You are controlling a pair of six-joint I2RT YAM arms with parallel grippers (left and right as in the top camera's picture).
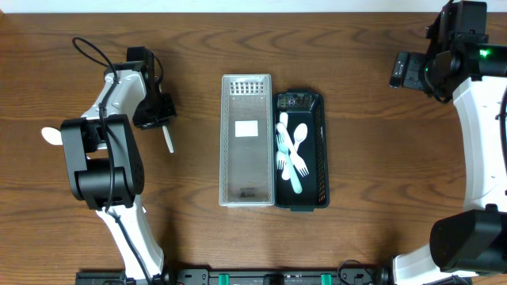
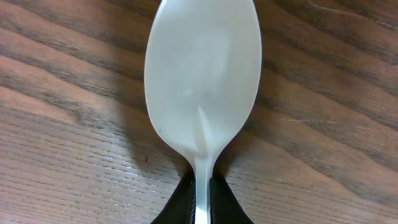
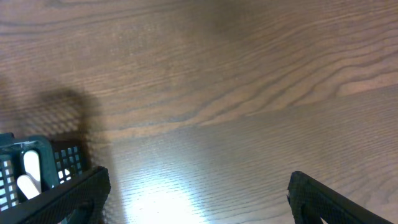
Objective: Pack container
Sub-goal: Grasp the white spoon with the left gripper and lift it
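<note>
A white plastic spoon (image 2: 202,74) fills the left wrist view, bowl facing the camera just over the wood. My left gripper (image 2: 203,190) is shut on its thin handle. From overhead the spoon (image 1: 168,141) shows as a thin white strip sticking out below the left gripper (image 1: 158,119), well left of the containers. A clear rectangular container (image 1: 246,141) stands mid-table. A dark teal basket (image 1: 319,150) stands against its right side and holds several white and pale blue utensils (image 1: 290,150). My right gripper (image 1: 400,70) hangs open at the far right, over bare wood (image 3: 196,186).
The bowl of another white spoon (image 1: 51,136) lies at the far left, partly hidden behind the left arm. In the right wrist view a corner of the teal basket (image 3: 28,149) shows at the lower left edge.
</note>
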